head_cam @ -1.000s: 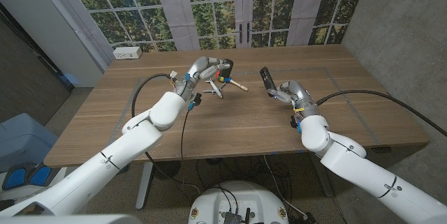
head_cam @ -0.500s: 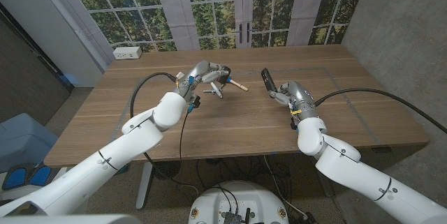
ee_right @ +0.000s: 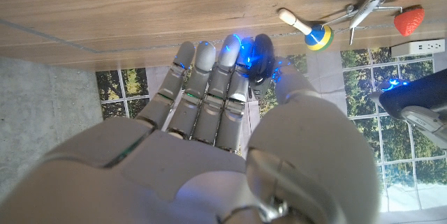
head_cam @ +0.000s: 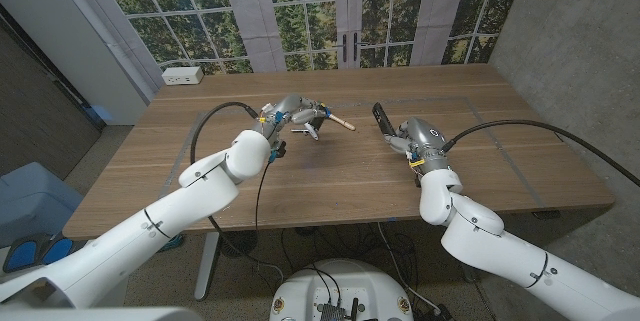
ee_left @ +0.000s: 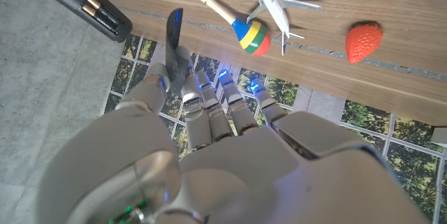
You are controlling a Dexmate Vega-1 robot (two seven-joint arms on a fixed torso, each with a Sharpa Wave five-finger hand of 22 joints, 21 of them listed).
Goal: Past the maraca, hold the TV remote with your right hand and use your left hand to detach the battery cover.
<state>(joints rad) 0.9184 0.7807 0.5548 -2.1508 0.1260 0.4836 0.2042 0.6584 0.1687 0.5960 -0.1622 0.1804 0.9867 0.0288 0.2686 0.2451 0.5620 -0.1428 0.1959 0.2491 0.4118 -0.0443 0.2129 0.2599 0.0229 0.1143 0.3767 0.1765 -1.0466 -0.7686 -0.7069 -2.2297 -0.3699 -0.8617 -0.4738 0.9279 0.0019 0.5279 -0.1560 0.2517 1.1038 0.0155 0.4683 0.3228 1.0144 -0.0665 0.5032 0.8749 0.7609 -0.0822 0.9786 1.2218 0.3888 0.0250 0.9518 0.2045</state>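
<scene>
Over wooden table (head_cam: 330, 176), remote (head_cam: 383, 118) within right fingers (ee_right: 209, 84).

On the wooden worktop (head_cam: 330, 176), the toy airplane (ee_left: 279, 4) lies between the wooden-handled maraca (ee_left: 234, 20) and the strawberry (ee_left: 364, 41).

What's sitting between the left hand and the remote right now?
In the head view the maraca lies between the left hand and the TV remote held by the right hand; the rest is bare table.

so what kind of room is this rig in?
Probably an office or lab room: a wooden table, tall paned windows looking onto trees, a bare concrete wall, and a white power strip at the table's far corner.
</scene>
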